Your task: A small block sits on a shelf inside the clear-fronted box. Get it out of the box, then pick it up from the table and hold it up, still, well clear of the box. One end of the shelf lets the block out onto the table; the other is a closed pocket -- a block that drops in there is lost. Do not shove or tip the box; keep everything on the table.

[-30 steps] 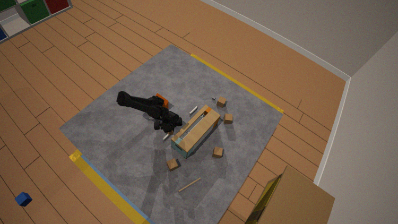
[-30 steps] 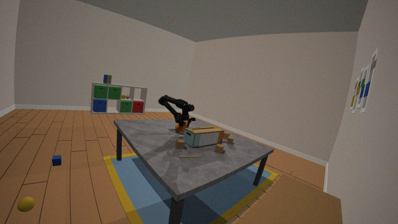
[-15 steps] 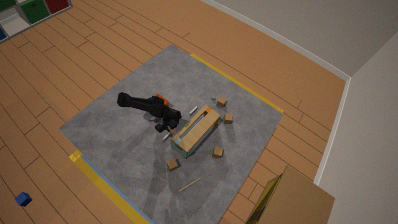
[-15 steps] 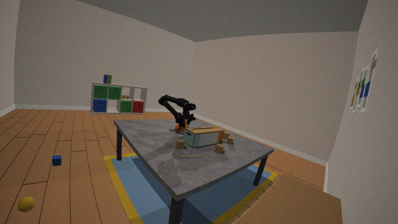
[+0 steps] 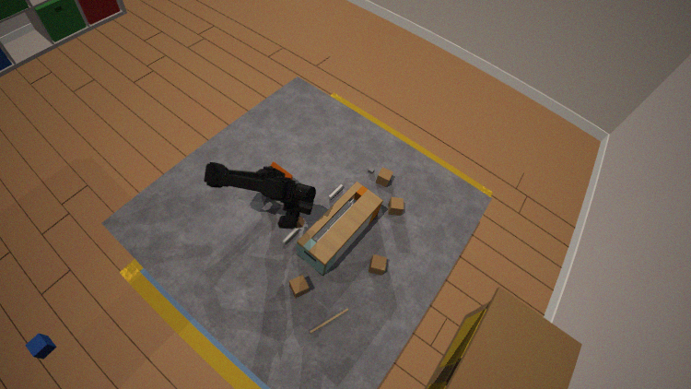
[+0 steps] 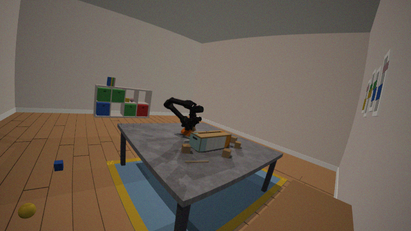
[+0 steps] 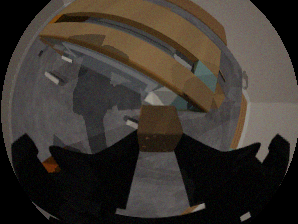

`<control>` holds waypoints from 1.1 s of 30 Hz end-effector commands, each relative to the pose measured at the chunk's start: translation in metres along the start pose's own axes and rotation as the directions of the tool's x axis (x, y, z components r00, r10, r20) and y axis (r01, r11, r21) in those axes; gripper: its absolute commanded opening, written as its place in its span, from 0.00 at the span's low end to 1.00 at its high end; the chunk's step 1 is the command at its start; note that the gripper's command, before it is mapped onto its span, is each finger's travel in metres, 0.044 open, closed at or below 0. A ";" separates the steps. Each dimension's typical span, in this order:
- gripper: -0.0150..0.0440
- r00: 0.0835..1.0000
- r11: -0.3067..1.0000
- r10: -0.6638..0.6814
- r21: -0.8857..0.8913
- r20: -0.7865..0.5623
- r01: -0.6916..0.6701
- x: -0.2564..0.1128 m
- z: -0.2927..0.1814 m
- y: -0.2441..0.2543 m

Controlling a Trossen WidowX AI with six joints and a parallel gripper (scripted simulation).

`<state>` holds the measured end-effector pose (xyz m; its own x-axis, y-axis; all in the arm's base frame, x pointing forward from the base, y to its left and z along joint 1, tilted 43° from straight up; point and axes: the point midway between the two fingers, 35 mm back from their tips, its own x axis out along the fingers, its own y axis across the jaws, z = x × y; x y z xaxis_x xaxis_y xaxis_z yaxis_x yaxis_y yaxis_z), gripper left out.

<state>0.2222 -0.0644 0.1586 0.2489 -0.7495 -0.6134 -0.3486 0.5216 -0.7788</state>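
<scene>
My gripper [image 5: 295, 222] [image 7: 156, 132] is shut on a small brown block [image 7: 160, 128] [image 5: 300, 222], which sits between the fingertips. It is above the table [image 5: 217, 241] [image 6: 160, 143], outside the box. The long box [image 5: 350, 227] [image 6: 212, 142] [image 7: 130, 55] stands upright, with a slotted wooden top, a teal end and an orange end. From above, the held block appears close beside the box's teal end; its exact height and gap are hard to tell. In the exterior view the fingers are mostly hidden behind the arm and box.
Several wooden cubes stand around the box, including one near the teal end [image 5: 299, 286] [image 6: 186, 148] and one in front [image 5: 378, 265] [image 6: 226, 152]. A thin stick [image 5: 329, 320] [image 6: 197, 161] lies on the table. White bars [image 5: 336, 192] [image 5: 290, 235] lie on the arm's side.
</scene>
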 end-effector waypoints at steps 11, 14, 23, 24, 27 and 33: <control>0.25 0.999 0.828 -0.045 -0.560 -0.005 0.035 -0.012 0.003 -0.001; 0.25 0.999 0.749 -0.055 -0.662 -0.005 0.038 -0.015 0.003 -0.001; 0.25 0.996 0.443 -0.085 -0.896 -0.002 0.036 -0.023 0.005 -0.001; 0.25 0.996 0.404 -0.088 -0.914 -0.001 0.034 -0.024 0.005 -0.001; 0.25 0.995 0.283 -0.099 -0.959 0.001 0.029 -0.026 0.006 -0.001; 0.25 0.993 0.029 -0.121 -1.000 0.006 0.009 -0.032 0.007 -0.001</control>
<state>0.2198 -0.0406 0.1749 0.2851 -0.7992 -0.5291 -0.9410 -0.3383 0.0038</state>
